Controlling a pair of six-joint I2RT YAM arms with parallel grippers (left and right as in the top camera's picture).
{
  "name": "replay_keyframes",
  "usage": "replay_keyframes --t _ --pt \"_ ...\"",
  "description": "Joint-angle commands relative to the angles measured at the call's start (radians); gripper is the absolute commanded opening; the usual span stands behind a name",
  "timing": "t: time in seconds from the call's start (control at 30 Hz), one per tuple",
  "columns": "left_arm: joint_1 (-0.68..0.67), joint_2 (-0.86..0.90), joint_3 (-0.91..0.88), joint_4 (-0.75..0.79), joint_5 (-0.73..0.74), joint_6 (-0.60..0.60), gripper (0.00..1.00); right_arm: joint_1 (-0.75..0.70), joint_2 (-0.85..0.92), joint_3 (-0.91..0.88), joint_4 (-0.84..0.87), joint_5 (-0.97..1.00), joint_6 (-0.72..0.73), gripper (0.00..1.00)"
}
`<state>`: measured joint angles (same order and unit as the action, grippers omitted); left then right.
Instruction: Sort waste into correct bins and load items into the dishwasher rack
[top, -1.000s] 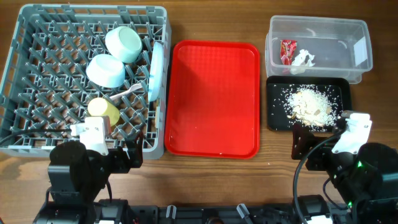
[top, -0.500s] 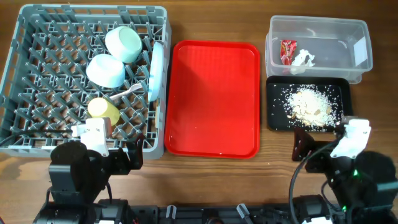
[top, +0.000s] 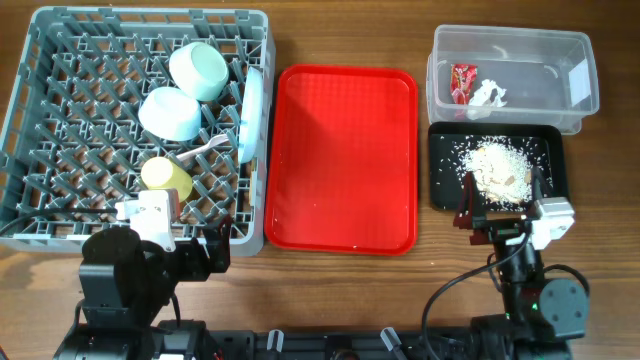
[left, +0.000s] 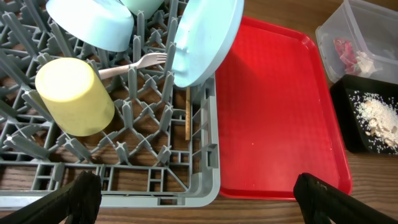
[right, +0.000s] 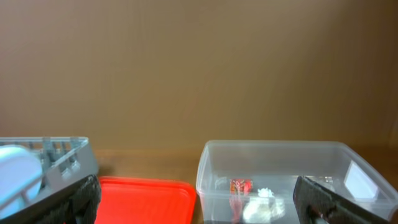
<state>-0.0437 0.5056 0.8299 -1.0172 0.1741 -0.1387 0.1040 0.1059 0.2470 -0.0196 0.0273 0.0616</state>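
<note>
Left gripper (left: 199, 198) and right gripper (right: 198, 198) both spread; brown backdrop (right: 199, 62) only in right wrist view

Left wrist view: nearer bowl (left: 93, 22) cut by top edge, clear tub (left: 367, 25) and black tray (left: 373, 118) by right edge; fork (left: 134, 64) handle hidden behind yellow cup (left: 74, 93). Right wrist view: rack (right: 65, 163) and red tray (right: 146, 198) cut by lower edge
</note>
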Motion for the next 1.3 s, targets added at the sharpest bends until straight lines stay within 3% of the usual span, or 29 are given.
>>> replay_keyframes --t 0.0,0.07,0.17,0.3,0.53,0.7,1.27 --pt "0.002 -0.001 -0.005 0.002 0.012 0.019 1.0 -0.002 -0.061 -0.089 0.097 -0.083 -0.105 1.0" --pt "0.002 0.0 -0.005 0.002 0.012 0.019 1.0 -0.003 -0.097 -0.138 0.144 -0.167 -0.206 1.0" --pt "0.002 0.0 -0.005 0.002 0.012 0.019 1.0 -0.003 -0.103 -0.184 0.169 -0.194 -0.242 1.0" --pt "0.002 0.0 -0.005 0.002 0.012 0.019 1.0 -0.003 -0.103 -0.232 0.172 -0.193 -0.24 1.0" --pt "0.002 0.0 -0.005 0.002 0.012 0.019 1.0 -0.003 -0.103 -0.242 0.107 -0.098 -0.108 1.0" --pt "0.002 0.0 -0.005 0.002 0.012 0.019 1.0 -0.003 -0.103 -0.242 0.022 -0.106 -0.108 1.0" --pt "0.002 0.0 -0.005 0.002 0.012 0.019 1.0 -0.003 -0.102 -0.242 0.022 -0.102 -0.114 1.0"
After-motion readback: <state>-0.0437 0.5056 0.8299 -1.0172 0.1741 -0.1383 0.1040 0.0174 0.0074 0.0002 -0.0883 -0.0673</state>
